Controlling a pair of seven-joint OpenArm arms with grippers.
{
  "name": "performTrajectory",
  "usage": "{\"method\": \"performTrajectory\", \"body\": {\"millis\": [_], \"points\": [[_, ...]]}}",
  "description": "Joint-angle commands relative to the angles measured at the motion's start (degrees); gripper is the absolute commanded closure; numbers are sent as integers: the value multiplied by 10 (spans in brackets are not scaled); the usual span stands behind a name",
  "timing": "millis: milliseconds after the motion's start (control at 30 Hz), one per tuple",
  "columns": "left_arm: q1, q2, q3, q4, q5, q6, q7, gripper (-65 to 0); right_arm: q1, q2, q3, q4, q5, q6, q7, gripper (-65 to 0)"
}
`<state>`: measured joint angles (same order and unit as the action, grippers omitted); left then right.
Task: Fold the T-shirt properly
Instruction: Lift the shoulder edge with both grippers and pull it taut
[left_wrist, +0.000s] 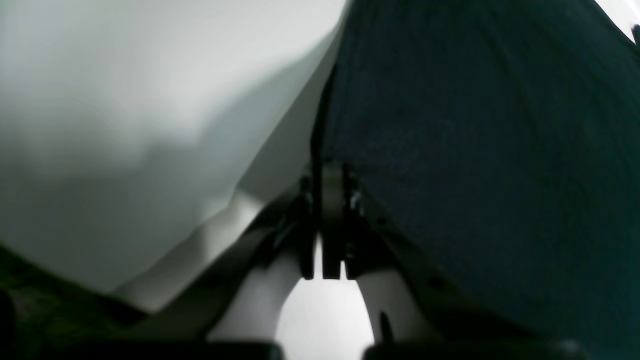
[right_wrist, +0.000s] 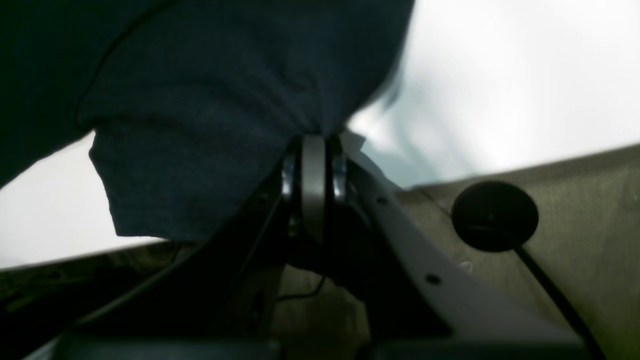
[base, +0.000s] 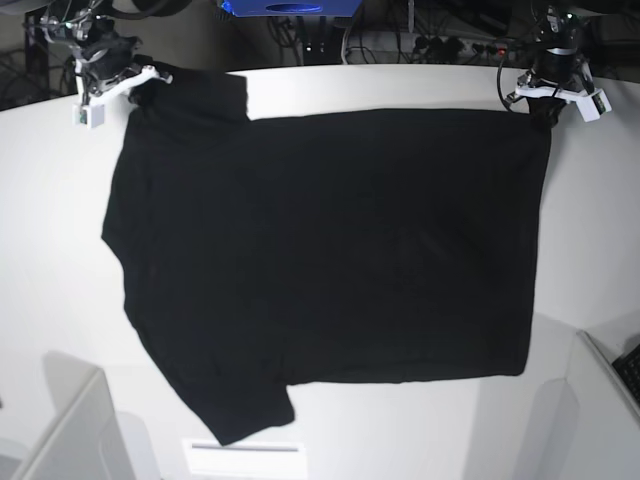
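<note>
The T-shirt (base: 330, 260) lies spread, plain black side up, over most of the white desk (base: 50, 300), and only the base view takes it in whole: one sleeve starts at the desk's far left corner, the other points toward the near edge, and the straight hem runs down the right side. No print shows on the cloth anywhere.

The right gripper (base: 135, 82) sits at the far left corner of the desk in the base view, on the shoulder, where the far sleeve begins. There the fingers are too small to read. The right wrist view settles it: the jaws are pressed together on a bunched fold of dark cloth (right_wrist: 225, 125), which hangs from the gripper (right_wrist: 314, 142) above the pale desk surface (right_wrist: 500, 75). That view alone also shows a round black disc (right_wrist: 495, 216) with a cable on an olive surface; what it is cannot be made out.

The left gripper (base: 545, 100) sits at the far right corner of the shirt, by the hem. In the left wrist view its jaws are drawn tight at the gripper (left_wrist: 330, 172), pinching the thin edge of the dark cloth (left_wrist: 475, 150), with white desk (left_wrist: 125, 100) to one side. Both wrist views are blurred and dim, and each cuts the shirt off at the frame.
</note>
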<state>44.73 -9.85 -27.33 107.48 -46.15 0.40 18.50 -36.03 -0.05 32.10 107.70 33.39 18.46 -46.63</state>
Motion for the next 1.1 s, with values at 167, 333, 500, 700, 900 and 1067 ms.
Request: {"method": "performTrajectory", "body": {"millis": [167, 333, 500, 700, 900, 1067], "points": [[46, -4, -7, 25, -1, -21, -12, 0, -38, -22, 3, 65, 6, 2, 10, 0], [51, -4, -7, 32, -6, -34, -12, 0, -17, -23, -2, 72, 6, 2, 6, 0], [28, -4, -7, 51, -6, -34, -12, 0, 23, -18, -2, 72, 6, 2, 6, 0], [-10, -4, -7, 51, -6, -31, -11, 0, 83, -17, -2, 72, 5, 2, 4, 0], [-56, -4, -8, 48, -4, -30, 24, 0, 166, -3, -2, 71, 2, 2, -52, 0], [-113, 1, -44, 46, -2, -30, 111, 0, 226, -2, -2, 54, 0, -1, -88, 0]]}}
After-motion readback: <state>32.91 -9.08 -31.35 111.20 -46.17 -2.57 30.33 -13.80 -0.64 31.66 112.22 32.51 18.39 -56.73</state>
